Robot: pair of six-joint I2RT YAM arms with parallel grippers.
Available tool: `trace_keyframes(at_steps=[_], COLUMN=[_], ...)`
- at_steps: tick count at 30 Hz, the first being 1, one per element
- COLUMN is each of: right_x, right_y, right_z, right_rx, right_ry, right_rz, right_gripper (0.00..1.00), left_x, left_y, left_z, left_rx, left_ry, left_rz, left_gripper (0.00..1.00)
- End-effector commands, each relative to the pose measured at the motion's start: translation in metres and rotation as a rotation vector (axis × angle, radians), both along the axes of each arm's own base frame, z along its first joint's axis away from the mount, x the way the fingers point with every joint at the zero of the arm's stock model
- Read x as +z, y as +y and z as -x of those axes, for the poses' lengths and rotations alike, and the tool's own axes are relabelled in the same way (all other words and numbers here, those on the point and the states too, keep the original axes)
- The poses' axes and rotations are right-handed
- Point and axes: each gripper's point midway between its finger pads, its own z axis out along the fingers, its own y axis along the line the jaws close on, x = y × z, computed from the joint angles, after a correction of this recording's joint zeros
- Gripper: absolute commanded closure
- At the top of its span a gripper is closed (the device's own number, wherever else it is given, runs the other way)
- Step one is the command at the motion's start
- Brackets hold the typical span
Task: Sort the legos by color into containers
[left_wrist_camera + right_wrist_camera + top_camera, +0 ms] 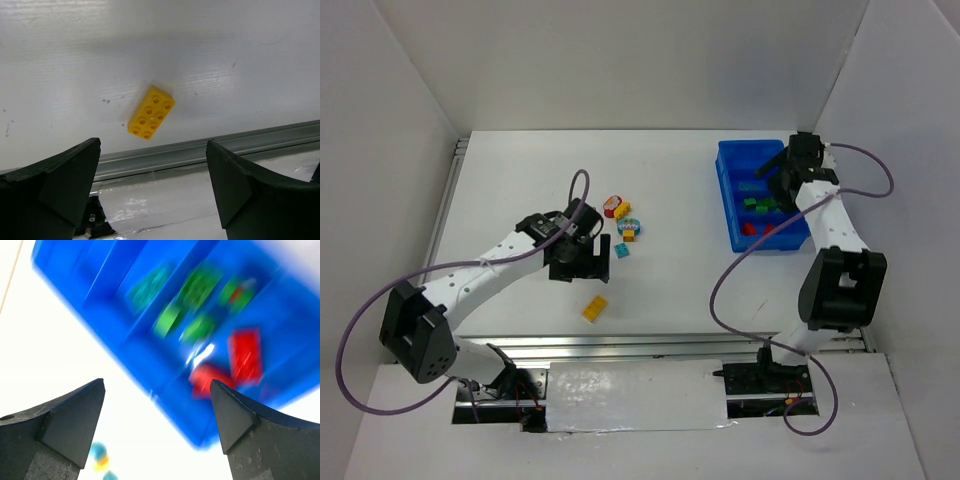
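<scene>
the left gripper [155, 192] hangs with its jaws wide apart and empty, just short of a lone yellow brick [151, 112] lying studs-up on the table [75, 60]; the right gripper [157, 432] is likewise spread and holds nothing, poised over the blue bin [150, 360]; inside it, green bricks [197, 287] sit in one compartment, red bricks [245, 352] in the next, a teal brick [147, 290] in another; no yellow shows in the bin; so the sorting looks well begun but unfinished, since a small cluster [623, 228] of red, yellow and teal pieces lies mid-table, well apart from the bin; the overhead view shows that cluster plainly, where the right wrist view catches only a smear at its lower edge; the left wrist view alone shows the yellow brick's studs; the right wrist view is blurred, so which compartment holds what is surer from overhead.
</scene>
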Motion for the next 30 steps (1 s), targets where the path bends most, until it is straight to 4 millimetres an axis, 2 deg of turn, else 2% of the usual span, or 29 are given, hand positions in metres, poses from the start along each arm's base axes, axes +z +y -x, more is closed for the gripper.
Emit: trace_keyframes(at_steps=[1,2,3,4,5,6,7,9,10,16,19,20,21,23,25,26,28,29,30], right_x=[0.059,0.061,0.052,0.062,0.061,0.054,0.060,0.055,0.060,0.067,0.066,0.069,0.067,0.061,0.056,0.052,0.040,0.049,0.048], right_y=[0.048,0.063,0.076,0.088,0.092,0.109,0.121,0.126,0.130,0.128,0.129,0.130,0.131,0.139,0.148,0.160,0.173,0.188,0.194], right_z=[0.030,0.034,0.042,0.051,0.056,0.065,0.073,0.084,0.090,0.111,0.118,0.119,0.120,0.122,0.125,0.129,0.138,0.142,0.147], right_rx=[0.151,0.196,0.239,0.278,0.295,0.350,0.394,0.420,0.444,0.472,0.481,0.483,0.484,0.502,0.530,0.576,0.629,0.695,0.715], right_ry=[-0.163,-0.182,-0.178,-0.211,-0.216,-0.205,-0.226,-0.216,-0.230,-0.255,-0.263,-0.278,-0.277,-0.275,-0.272,-0.280,-0.271,-0.309,-0.306], right_rz=[-0.036,-0.052,-0.087,-0.103,-0.116,-0.135,-0.132,-0.133,-0.130,-0.097,-0.102,-0.108,-0.117,-0.162,-0.209,-0.269,-0.341,-0.406,-0.435], right_gripper=[0.07,0.07,0.07,0.07,0.07,0.07,0.07,0.07,0.07,0.07,0.07,0.07,0.07,0.07,0.07,0.07,0.07,0.07,0.08], left_x=[-0.024,-0.027,-0.031,-0.038,-0.043,-0.052,-0.059,-0.077,-0.085,-0.113,-0.123,-0.126,-0.127,-0.125,-0.115,-0.108,-0.086,-0.069,-0.057], left_y=[-0.009,-0.013,-0.016,-0.018,-0.019,-0.019,-0.018,-0.020,-0.019,-0.012,-0.012,-0.013,-0.013,-0.020,-0.029,-0.034,-0.054,-0.064,-0.075], left_z=[0.007,0.010,0.011,0.013,0.015,0.016,0.017,0.024,0.028,0.040,0.040,0.040,0.039,0.034,0.026,0.022,0.009,0.005,0.003], left_rx=[-0.062,-0.078,-0.091,-0.100,-0.113,-0.117,-0.122,-0.143,-0.147,-0.135,-0.141,-0.143,-0.142,-0.147,-0.163,-0.173,-0.221,-0.248,-0.304], left_ry=[0.073,0.085,0.095,0.116,0.127,0.148,0.165,0.225,0.248,0.320,0.334,0.339,0.338,0.327,0.300,0.278,0.194,0.140,0.092], left_rz=[-0.011,-0.008,-0.008,-0.018,-0.028,-0.043,-0.059,-0.075,-0.085,-0.145,-0.159,-0.168,-0.172,-0.165,-0.150,-0.136,-0.083,-0.038,-0.004], left_gripper=[0.01,0.01,0.02,0.02,0.02,0.02,0.03,0.05,0.07,0.13,0.26,0.42,0.54,0.81,0.95,1.00,1.00,1.00,1.00])
